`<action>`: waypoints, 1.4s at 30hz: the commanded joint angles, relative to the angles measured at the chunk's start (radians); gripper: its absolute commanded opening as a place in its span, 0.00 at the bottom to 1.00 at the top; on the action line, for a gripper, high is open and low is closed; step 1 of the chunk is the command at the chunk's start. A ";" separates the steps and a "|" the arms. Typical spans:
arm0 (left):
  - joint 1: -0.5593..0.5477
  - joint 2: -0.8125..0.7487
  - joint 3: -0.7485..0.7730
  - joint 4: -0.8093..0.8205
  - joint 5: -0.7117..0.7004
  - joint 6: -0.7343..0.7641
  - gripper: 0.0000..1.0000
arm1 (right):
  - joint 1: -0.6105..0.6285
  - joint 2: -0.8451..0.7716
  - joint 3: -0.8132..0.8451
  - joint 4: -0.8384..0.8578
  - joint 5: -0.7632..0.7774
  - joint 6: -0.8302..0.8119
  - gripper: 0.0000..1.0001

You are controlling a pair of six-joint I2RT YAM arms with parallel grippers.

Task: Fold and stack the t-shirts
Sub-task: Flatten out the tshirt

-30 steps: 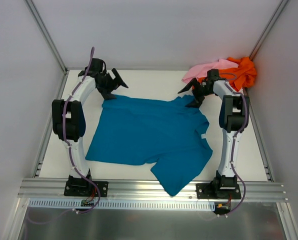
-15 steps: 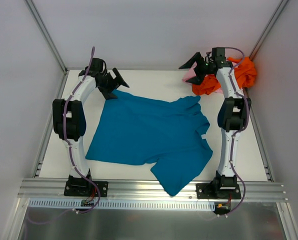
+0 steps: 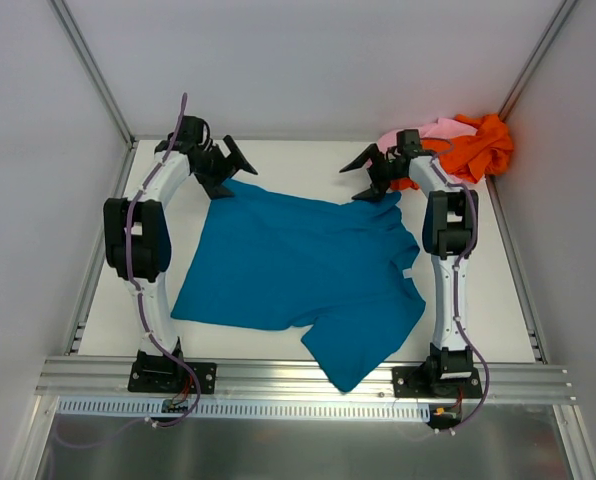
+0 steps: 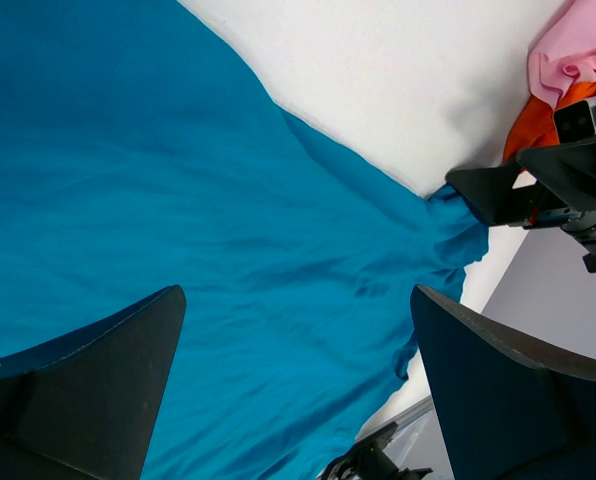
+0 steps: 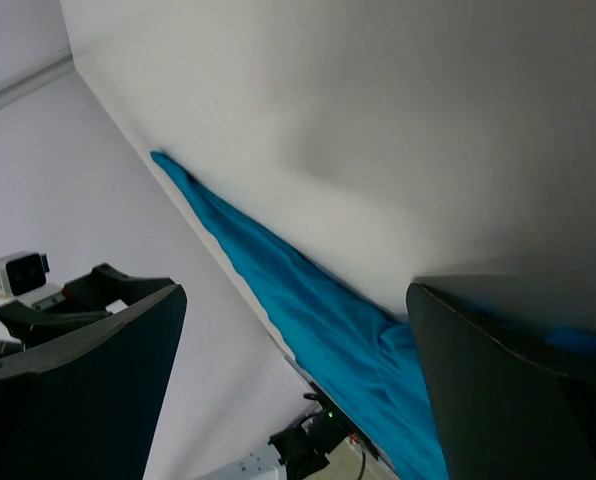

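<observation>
The teal shirt lies spread on the bench, with one flap reaching the near edge. The left hand is at the shirt's far left corner, fingers spread wide and holding nothing. The right hand is at the far right corner, also spread and empty. Beyond that corner the orange shirt and pink shirt sit bunched together.

Soft, matt teal cloth t-shirt on a smooth, matt white table
</observation>
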 commanded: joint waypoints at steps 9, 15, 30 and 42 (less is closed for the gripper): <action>0.014 -0.045 -0.021 0.028 0.044 0.013 0.99 | -0.011 -0.100 -0.063 -0.062 0.023 -0.110 1.00; 0.012 -0.051 -0.034 0.038 0.049 0.012 0.99 | -0.028 -0.164 -0.123 -0.091 0.038 -0.154 0.99; 0.012 -0.038 -0.037 0.063 0.064 -0.008 0.99 | -0.063 -0.195 -0.045 -0.152 0.037 -0.173 0.99; 0.012 -0.028 -0.032 0.066 0.069 -0.015 0.99 | -0.065 -0.186 -0.098 -0.143 0.046 -0.194 1.00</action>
